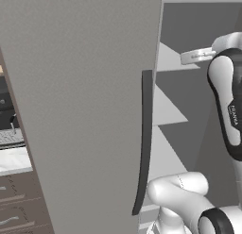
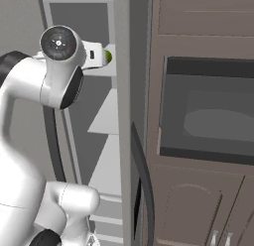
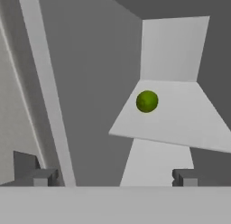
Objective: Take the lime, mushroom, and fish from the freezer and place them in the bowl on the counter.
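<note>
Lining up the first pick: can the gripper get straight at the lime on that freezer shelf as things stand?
Probably yes. The freezer door stands open, the lime sits alone on a pale shelf, and the gripper, jaws open, faces it with nothing between.

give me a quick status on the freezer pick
End effector open, empty, facing into tall grey freezer. Small round green lime sits alone on pale shelf. Path ahead looks clear.

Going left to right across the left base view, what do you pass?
Counter over its dark drawers → freezer door → dark vertical handle → pale shelves inside the freezer → the robot's white arm.
</note>
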